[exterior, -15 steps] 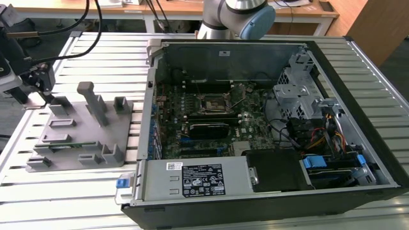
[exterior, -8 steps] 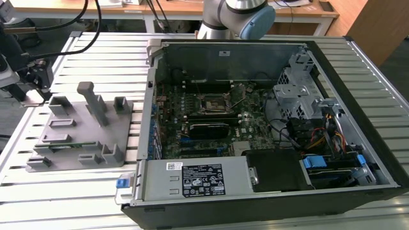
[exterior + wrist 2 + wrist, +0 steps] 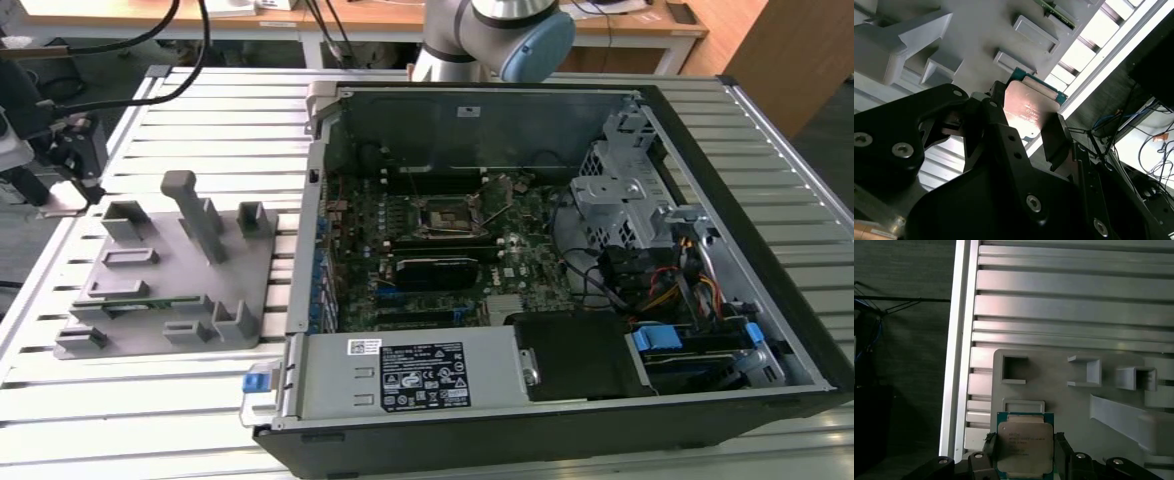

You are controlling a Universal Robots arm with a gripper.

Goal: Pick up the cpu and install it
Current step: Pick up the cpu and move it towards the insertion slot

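Note:
The cpu [image 3: 1024, 445], a flat square chip with a silver top and green rim, sits between my gripper's [image 3: 1025, 456] two black fingers [image 3: 1061, 452]. In the second wrist view the cpu [image 3: 1029, 107] shows its shiny top, clamped on two sides by the gripper [image 3: 1026, 125]. It hangs over the edge of the grey fixture plate [image 3: 1064, 390], near a shallow rectangular pocket [image 3: 1024, 405]. In the exterior view the gripper [image 3: 54, 190] is at the far left, beside the fixture plate [image 3: 174, 270]. The black socket frame [image 3: 447, 215] lies on the motherboard inside the open computer case.
The open computer case [image 3: 721, 130] takes up the exterior view's right half, with a drive cage [image 3: 621, 190], cables and a power supply [image 3: 414, 375]. Upright grey blocks [image 3: 194, 215] rise from the fixture plate. The slatted metal table [image 3: 1069, 305] ends close by, with dark floor [image 3: 904, 365] beyond.

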